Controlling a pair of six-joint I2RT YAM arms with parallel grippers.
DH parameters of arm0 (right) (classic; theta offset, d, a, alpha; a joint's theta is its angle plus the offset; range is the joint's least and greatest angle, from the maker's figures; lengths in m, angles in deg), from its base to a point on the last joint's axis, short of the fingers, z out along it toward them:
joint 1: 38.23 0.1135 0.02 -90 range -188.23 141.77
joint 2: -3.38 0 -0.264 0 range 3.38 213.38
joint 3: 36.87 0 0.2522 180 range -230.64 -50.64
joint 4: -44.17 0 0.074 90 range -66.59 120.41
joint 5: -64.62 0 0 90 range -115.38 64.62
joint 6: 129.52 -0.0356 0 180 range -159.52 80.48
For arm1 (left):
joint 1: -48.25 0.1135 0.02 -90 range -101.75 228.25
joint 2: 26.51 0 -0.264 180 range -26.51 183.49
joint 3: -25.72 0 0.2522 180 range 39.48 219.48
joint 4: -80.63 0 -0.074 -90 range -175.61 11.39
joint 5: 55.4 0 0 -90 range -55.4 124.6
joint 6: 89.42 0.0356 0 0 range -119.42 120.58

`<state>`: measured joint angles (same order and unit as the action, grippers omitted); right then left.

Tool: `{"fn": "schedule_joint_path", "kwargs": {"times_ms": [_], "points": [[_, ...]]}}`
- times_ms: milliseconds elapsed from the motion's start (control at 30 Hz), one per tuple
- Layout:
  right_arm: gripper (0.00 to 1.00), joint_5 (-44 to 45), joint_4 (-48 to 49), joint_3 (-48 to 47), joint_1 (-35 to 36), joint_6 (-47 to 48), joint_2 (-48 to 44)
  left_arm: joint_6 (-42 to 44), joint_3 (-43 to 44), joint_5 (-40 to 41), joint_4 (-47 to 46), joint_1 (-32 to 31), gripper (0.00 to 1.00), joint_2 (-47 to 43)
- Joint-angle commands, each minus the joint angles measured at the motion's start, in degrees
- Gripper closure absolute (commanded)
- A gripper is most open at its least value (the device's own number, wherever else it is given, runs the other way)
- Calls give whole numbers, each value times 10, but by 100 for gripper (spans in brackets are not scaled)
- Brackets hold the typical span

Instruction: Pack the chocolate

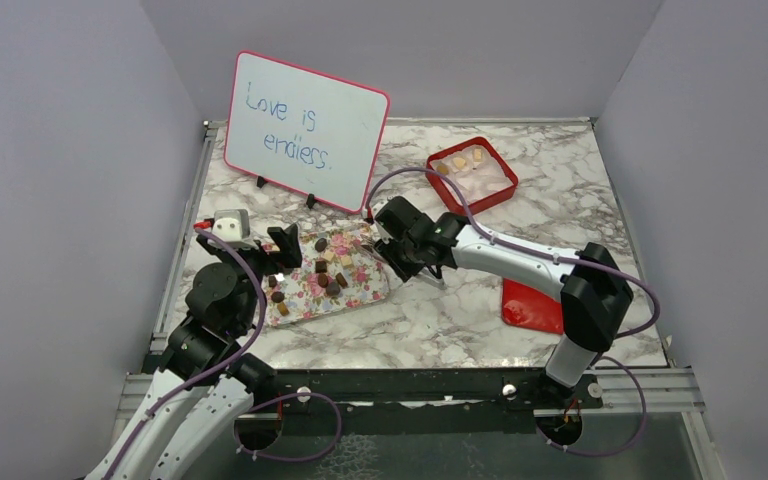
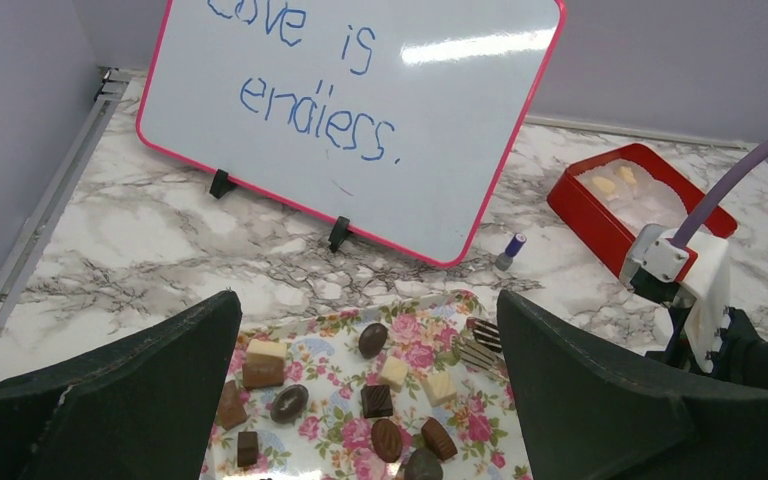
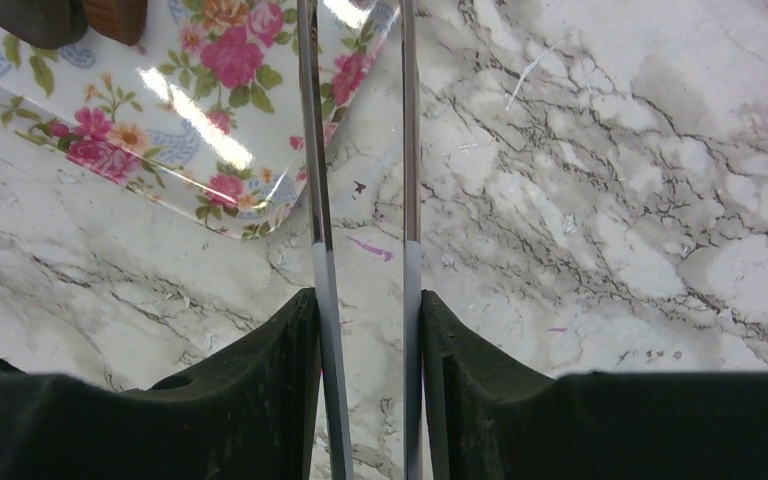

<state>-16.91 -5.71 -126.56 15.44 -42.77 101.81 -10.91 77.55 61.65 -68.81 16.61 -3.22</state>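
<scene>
Packing barely begun: a few pieces boxed, about a dozen left.

I saw most of the small brown and tan chocolates [image 1: 328,268] lying on the pink floral rectangular tray [image 1: 370,292] at near left, and only about three pale ones [image 1: 459,162] in the red square white-lined box [image 1: 490,199] at far right. My right gripper [image 3: 365,300] was clamped on metal tongs [image 3: 315,150], tips at the tray's right edge, carrying nothing that I could see. My left gripper [image 2: 368,300] hovered wide open over the tray's far-left corner, empty. I judged nearly all the packing remained.
</scene>
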Motion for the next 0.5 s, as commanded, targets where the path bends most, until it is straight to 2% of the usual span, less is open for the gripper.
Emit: {"fn": "schedule_joint_path", "kwargs": {"times_ms": [0, 467], "points": [[61, 3, -23, -20, 10, -14, -5, 1, -3, 8, -8, -2, 1, -9], [69, 39, -33, 0, 26, -43, -25, -1, -4, 7, -8, -1, 1, -14]]}}
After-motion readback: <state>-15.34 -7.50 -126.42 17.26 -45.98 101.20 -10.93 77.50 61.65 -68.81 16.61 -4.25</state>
